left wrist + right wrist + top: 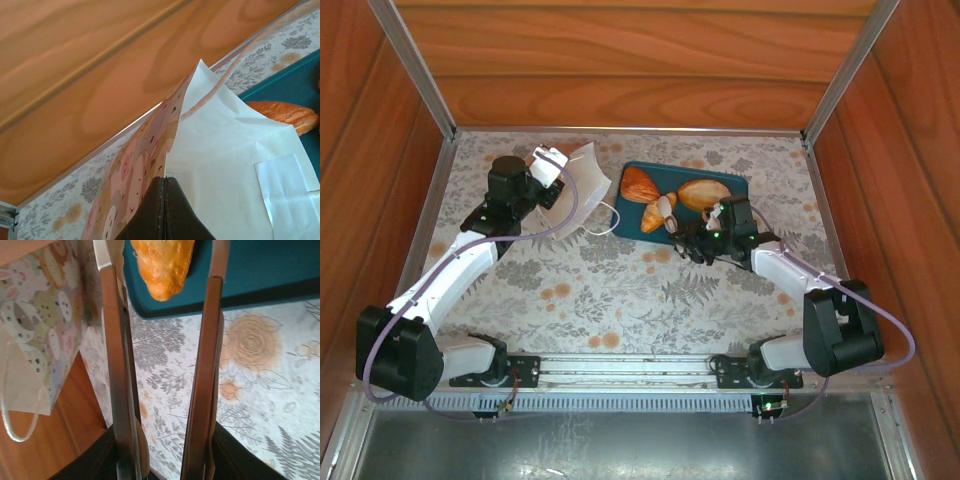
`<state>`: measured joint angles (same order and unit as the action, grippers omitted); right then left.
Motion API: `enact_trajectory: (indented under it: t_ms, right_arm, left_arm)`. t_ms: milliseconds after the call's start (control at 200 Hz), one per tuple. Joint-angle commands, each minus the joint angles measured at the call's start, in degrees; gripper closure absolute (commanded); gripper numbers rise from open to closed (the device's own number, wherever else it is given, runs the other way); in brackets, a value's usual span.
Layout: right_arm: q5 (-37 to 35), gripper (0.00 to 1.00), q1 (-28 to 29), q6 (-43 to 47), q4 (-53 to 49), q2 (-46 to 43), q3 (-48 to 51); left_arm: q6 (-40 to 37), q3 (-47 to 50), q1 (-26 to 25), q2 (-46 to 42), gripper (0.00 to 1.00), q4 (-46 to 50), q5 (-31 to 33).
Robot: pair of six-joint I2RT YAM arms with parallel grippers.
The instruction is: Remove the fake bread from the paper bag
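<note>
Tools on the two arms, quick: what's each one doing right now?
Left tool: shut on the paper bag, pinching its edge.
Right tool: open, straddling a piece of fake bread, not gripping it.

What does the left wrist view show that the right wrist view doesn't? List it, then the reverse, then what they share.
Extra in the left wrist view: the left gripper shut on the bag's rim, and the bag's white inside.
Extra in the right wrist view: the right gripper open, facing bread on the tray, and the bag's loop handle.
Shared: the bag's printed outside, the teal tray, a bread piece, and the floral table.
</note>
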<state>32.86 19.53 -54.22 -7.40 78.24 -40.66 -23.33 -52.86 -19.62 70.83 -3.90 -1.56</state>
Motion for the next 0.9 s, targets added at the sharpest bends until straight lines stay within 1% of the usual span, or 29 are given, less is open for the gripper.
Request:
enact_trajectory:
  t_ms: [0, 180, 375, 480, 560, 625, 780, 895]
  right_arm:
    - [-2.3, 0.57, 0.5, 3.1, -6.5, -1.7, -0.3]
    - [-5.3, 0.54, 0.5, 6.5, -13.3, -4.8, -2.6]
    - [-6.7, 0.55, 0.4, 9.8, -20.6, -8.9, -6.5]
    - [-8.4, 0.62, 0.4, 10.7, -25.2, -10.5, -8.0]
    - [-8.9, 0.70, 0.4, 11.4, -27.9, -10.9, -8.6]
    - [-8.9, 0.75, 0.4, 11.8, -29.2, -10.5, -8.6]
    - [-5.6, 0.83, 0.4, 13.8, -28.9, -7.0, -8.6]
    - [-2.4, 0.84, 0.6, 13.5, -25.7, -4.6, -8.4]
  left_arm:
    - [0.0, -0.9, -0.2, 0.5, 1.00, -0.6, 0.4]
    - [0.0, -1.1, -0.2, 0.4, 1.00, -0.6, 0.3]
    - [0.2, -1.3, -0.2, 0.3, 1.00, -0.6, 0.2]
    - [0.2, -1.3, -0.2, 0.0, 1.00, -0.6, 0.1]
    - [0.2, -1.2, -0.2, -0.4, 1.00, -0.6, 0.0]
    - [0.3, -1.0, -0.3, -0.7, 1.00, -0.6, -0.2]
    - [0.3, -0.3, -0.2, -1.5, 1.00, -0.6, -1.3]
    - [0.2, 0.0, -0.3, -1.9, 1.00, -0.6, -1.6]
